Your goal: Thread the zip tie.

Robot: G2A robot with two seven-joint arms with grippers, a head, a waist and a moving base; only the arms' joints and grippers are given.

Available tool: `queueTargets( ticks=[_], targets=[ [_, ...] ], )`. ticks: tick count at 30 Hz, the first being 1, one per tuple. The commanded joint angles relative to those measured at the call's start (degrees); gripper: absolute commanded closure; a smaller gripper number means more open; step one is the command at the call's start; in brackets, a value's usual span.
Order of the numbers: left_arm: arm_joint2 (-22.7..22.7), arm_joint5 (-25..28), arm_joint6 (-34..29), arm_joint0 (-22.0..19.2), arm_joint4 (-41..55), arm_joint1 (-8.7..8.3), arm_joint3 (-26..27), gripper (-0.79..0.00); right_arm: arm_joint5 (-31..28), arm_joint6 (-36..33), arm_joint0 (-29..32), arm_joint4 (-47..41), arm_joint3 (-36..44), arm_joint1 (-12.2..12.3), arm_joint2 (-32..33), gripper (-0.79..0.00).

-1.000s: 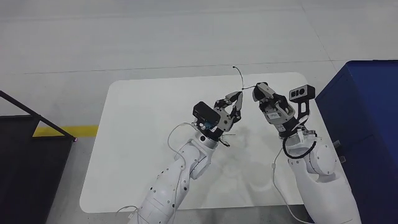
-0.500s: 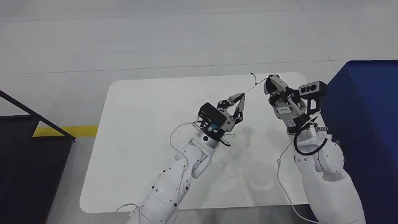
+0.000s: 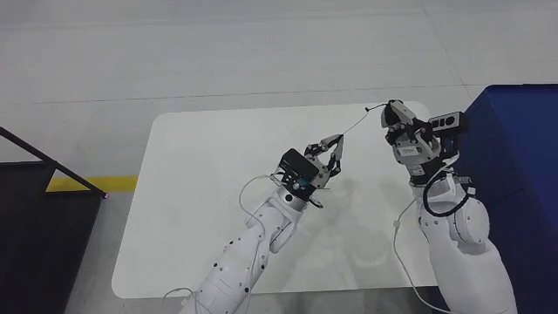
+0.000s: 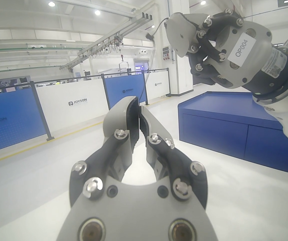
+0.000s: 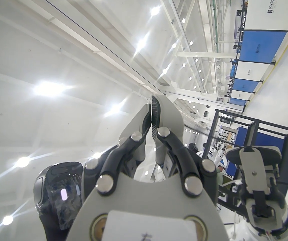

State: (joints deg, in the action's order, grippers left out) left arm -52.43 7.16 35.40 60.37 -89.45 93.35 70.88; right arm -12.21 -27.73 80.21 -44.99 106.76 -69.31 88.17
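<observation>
A thin black zip tie [image 3: 353,122] stretches in the air above the white table [image 3: 200,192] between my two grippers. My left gripper [image 3: 336,144] is shut on its lower end, and its fingertips [image 4: 133,109] pinch the strand. From there the zip tie [image 4: 151,58] rises to a small dark head [image 4: 149,36] and bends over to my right gripper [image 4: 170,26]. My right gripper [image 3: 390,111] is shut on that upper end, near the table's far right corner. In the right wrist view my right gripper [image 5: 152,101] points up at the ceiling with its pads pressed together.
A blue cabinet [image 3: 514,157] stands right beside the right arm, past the table's right edge. A dark frame [image 3: 35,218] sits off the table's left side. The table's left and middle surface is bare.
My right gripper has moved right and away from the left one, drawing the zip tie out straighter. The left gripper has shifted only slightly.
</observation>
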Motion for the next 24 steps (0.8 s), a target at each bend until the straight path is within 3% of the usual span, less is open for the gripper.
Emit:
queueTargets(
  ticks=[1,8,9,10,11,12,13,24],
  targets=[
    [0.02,-0.16,0.11,0.22,-0.10,-0.03,0.13,0.000,-0.04,-0.04,0.15,-0.07,-0.02,-0.03,0.07,0.000],
    [0.20,-0.41,0.25,0.74,-0.49,-0.11,0.60,0.000,-0.09,-0.55,0.71,-0.11,0.12,-0.11,0.41,0.000],
    [0.27,-0.41,0.30,0.82,-0.50,-0.11,0.75,-0.055,-0.01,-0.78,0.87,0.03,0.20,-0.11,0.39,0.000],
    [0.32,-0.44,0.30,0.91,-0.52,-0.11,0.86,-0.262,-0.06,-0.96,1.04,0.09,0.27,-0.13,0.36,0.000],
    [0.38,-0.49,0.29,0.96,-0.57,-0.11,0.97,-0.545,-0.08,-1.19,1.23,0.27,0.27,-0.13,0.32,0.000],
    [0.50,-0.37,0.38,1.00,-0.60,-0.10,1.11,-0.742,-0.12,-1.36,1.38,0.38,0.28,-0.14,0.28,0.000],
    [0.61,-0.22,0.62,1.04,-0.67,-0.11,1.25,-0.785,-0.21,-1.48,1.50,0.55,0.25,-0.15,0.27,0.000],
    [-0.90,1.63,-1.38,0.44,-0.67,-0.63,-1.55,-0.785,0.82,-2.80,2.53,-2.09,2.67,-0.17,1.86,0.000]
  ],
)
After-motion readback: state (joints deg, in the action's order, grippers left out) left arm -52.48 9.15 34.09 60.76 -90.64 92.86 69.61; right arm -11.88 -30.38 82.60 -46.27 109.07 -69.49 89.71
